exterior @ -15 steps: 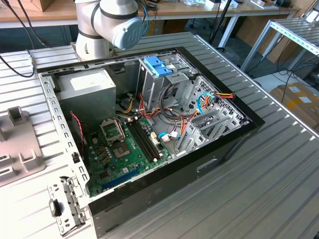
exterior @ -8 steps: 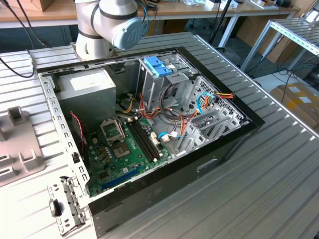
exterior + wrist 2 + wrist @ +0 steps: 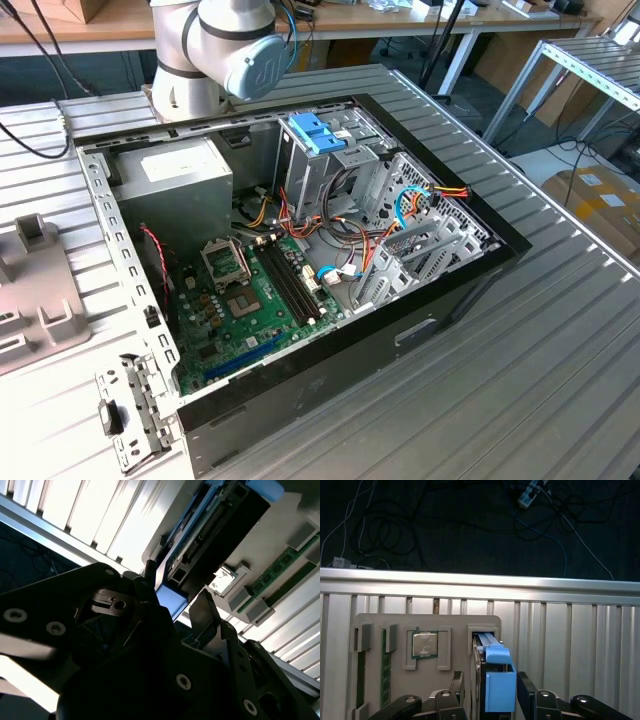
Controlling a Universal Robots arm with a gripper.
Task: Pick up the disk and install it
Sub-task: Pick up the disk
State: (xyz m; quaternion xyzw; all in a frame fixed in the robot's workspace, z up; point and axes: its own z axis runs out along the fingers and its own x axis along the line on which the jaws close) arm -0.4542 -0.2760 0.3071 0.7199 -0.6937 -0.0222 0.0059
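The ribbed metal tabletop (image 3: 560,380) carries an open computer case (image 3: 440,310) in the exterior view. Inside it are a grey metal box (image 3: 175,175) and a paler blue bracket (image 3: 318,133), with the arm (image 3: 230,50) behind.

In both wrist views a grey tray (image 3: 450,622) lies near the tabletop's edge, with cables (image 3: 395,535) on the dark floor beyond. The disk (image 3: 499,690) stands on edge in a slot of that tray. Its long axis runs from the pincer (image 3: 491,677) towards the tabletop's edge, blue tab nearest the pincer.

The first wrist view gives its thin edge; the second wrist view shows the dark flank (image 3: 225,525) with a connector row. The pincer (image 3: 172,592) is part open around the blue tab end, one finger on each side. In neighbouring slots sit a processor chip (image 3: 424,644) and green memory sticks (image 3: 384,665).
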